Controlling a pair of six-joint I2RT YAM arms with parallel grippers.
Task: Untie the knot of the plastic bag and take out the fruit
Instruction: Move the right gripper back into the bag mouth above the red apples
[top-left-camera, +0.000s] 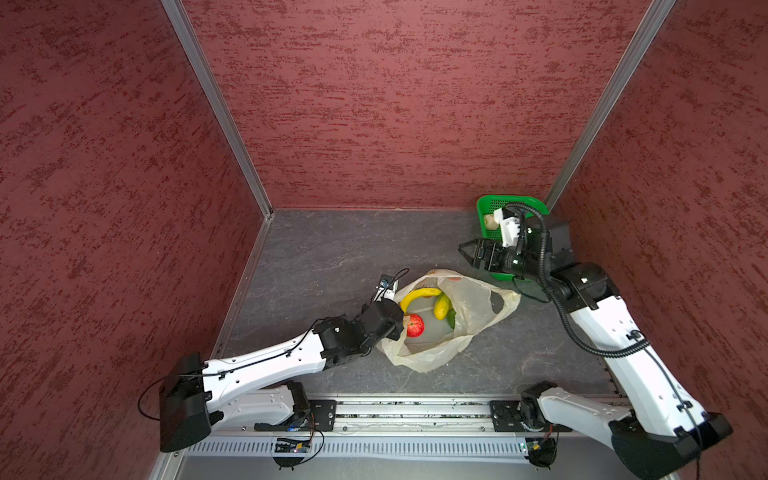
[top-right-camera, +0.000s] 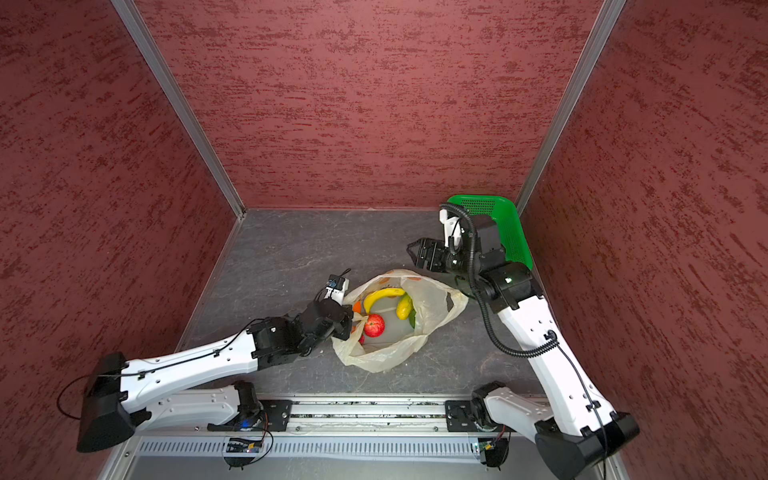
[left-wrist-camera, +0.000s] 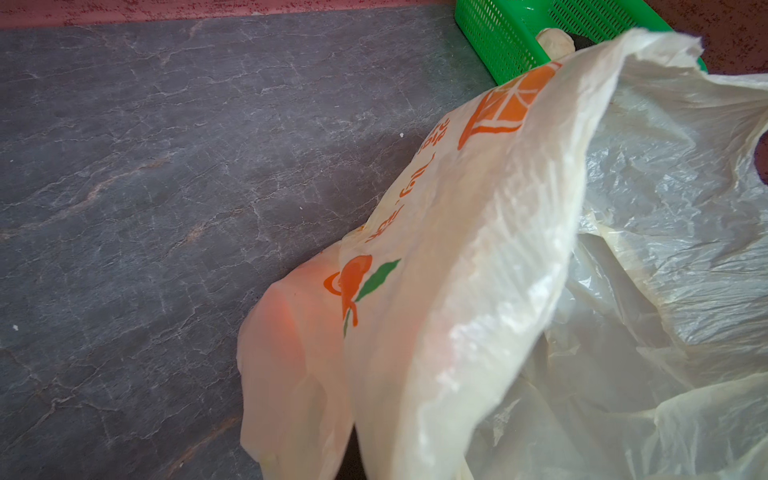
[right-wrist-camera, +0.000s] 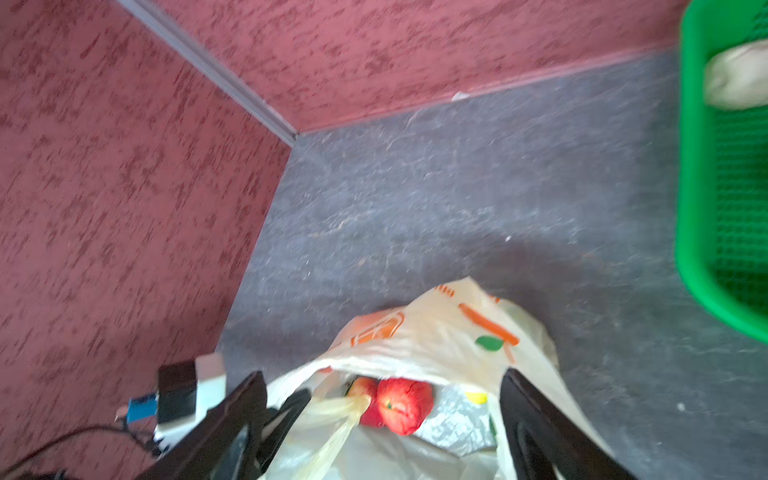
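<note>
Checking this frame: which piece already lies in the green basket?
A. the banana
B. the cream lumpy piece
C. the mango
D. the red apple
B: the cream lumpy piece lies in the green basket, while the banana, the red apple and the mango are inside the open plastic bag.

I saw the plastic bag, pale yellow and crinkled, lying mid-table with its mouth gaping. Inside it lay a yellow banana on the far side, a yellow-green mango just right of it, and a red apple nearer. A cream lumpy piece sat far right, well apart.
</note>
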